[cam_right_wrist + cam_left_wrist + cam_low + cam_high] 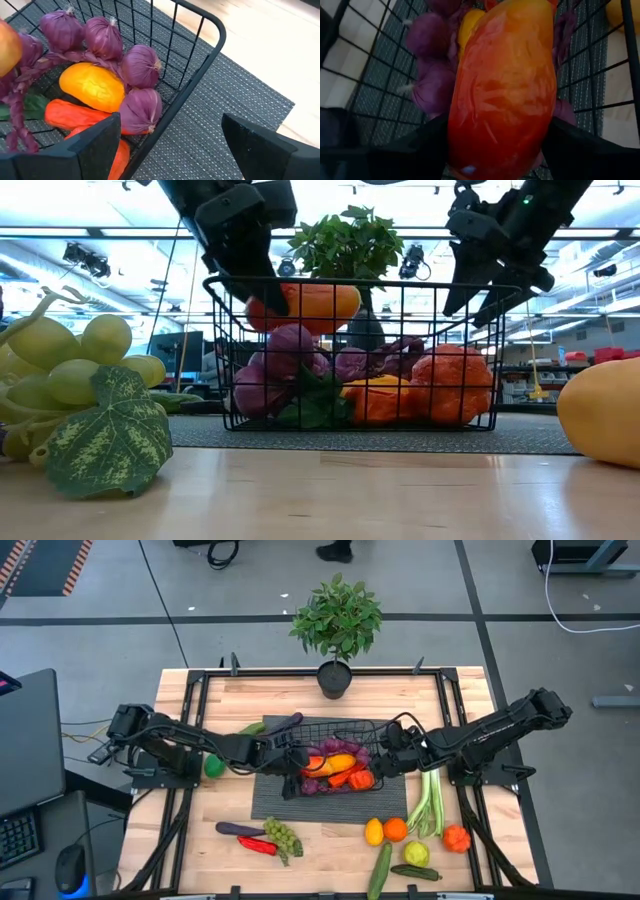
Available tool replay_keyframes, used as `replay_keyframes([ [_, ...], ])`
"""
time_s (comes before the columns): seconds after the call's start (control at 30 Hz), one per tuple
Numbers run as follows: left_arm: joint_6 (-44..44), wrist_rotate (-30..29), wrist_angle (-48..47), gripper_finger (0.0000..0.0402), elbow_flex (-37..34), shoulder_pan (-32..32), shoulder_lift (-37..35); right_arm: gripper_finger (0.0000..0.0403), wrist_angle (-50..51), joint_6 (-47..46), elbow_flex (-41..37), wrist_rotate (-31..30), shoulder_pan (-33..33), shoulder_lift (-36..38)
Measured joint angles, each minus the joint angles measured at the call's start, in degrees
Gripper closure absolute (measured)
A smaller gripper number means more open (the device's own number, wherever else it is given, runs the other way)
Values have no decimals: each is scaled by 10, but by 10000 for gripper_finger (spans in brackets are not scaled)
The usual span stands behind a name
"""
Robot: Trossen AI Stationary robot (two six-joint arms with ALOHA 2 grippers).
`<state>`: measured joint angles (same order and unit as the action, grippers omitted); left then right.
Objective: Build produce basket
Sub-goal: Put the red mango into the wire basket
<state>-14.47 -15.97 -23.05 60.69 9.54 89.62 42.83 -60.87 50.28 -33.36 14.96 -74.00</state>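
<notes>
The black wire basket [345, 728] stands on a dark ribbed mat [275, 795] in the table's middle. It holds purple bulbs [137, 67], a yellow piece [92, 85] and an orange piece [75, 115]. My left gripper [300, 758] reaches in from the left and is shut on an orange-red mango [505, 85], which sits at rim height in the low view [305, 305]. My right gripper [170, 135] hangs open over the basket's right end [383, 762]. One finger is above the inside and one above the mat, and neither touches anything. My left gripper pinches the mango's end nearest the arm [470, 145] between its two fingers, one on each side. The fingers slant down from the table's left and lie along the fruit. It lies about level above the purple bulbs; whether it rests on them I cannot tell.
Loose produce lies near the front edge: eggplant [238, 829], red pepper [258, 845], green grapes [283, 837], lemon [373, 831], orange [395, 829], leek [430, 802], cucumber [380, 868]. A potted plant [335, 625] stands at the far edge. A green fruit [213, 766] lies left of the mat.
</notes>
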Motion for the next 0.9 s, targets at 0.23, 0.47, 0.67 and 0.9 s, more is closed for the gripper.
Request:
replay_keyframes([
  [0.23, 19, -8, -1, 131, 0, -22, 0, 55, -20, -35, 0, 19, 35, 0],
  [0.47, 20, -9, -1, 131, 0, -41, 0, 55, -23, -68, 0, 33, 80, -5],
  [0.67, 21, -9, 1, 131, 0, -46, 0, 55, -22, -81, 0, 54, 97, -43],
  [0.9, 16, -9, 17, 128, 0, -46, 0, 55, -32, -82, 1, 54, 98, -76],
])
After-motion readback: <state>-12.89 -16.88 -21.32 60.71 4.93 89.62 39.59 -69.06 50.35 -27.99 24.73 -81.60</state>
